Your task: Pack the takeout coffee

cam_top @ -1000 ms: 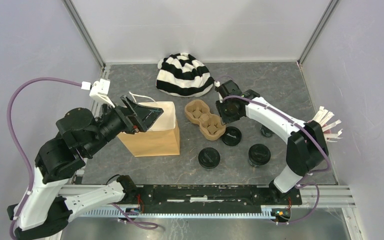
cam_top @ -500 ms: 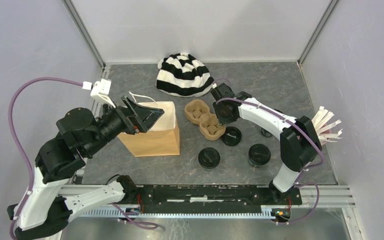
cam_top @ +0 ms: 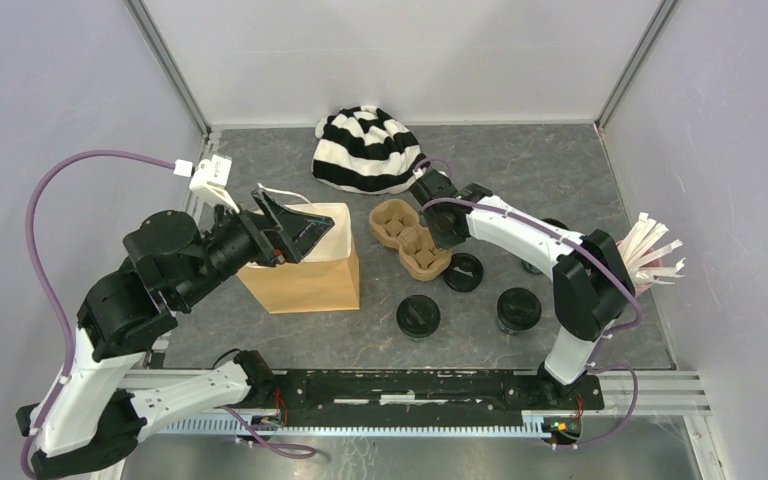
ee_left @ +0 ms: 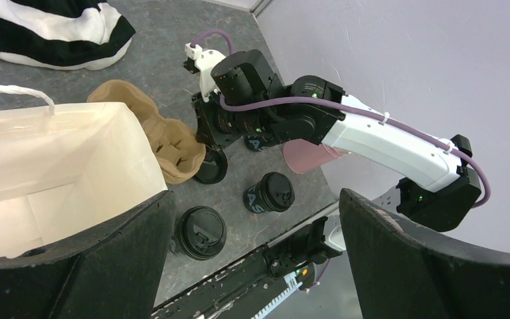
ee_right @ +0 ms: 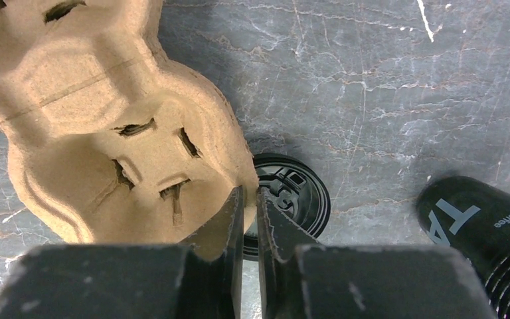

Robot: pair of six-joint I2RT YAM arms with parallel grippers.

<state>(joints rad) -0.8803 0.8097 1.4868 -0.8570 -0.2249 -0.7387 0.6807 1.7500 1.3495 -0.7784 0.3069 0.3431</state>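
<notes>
3 cups (ee_left: 199, 232) (ee_left: 269, 193) (ee_left: 259, 143); lid (cam_top: 463, 272), bag (cam_top: 305, 280), carrier (cam_top: 392, 222), hat (cam_top: 368, 150) 1 ea.

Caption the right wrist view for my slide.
Right gripper pinches the cardboard carrier rim beside a loose black lid; a coffee cup sits at right.

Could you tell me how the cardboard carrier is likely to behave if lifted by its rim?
The carrier is thin moulded pulp with empty wells, so probably light and fairly stiff. The right end effector seems to pinch just one rim, so it may tilt or flex when lifted. The slit wells could tear under a hard squeeze.
</notes>
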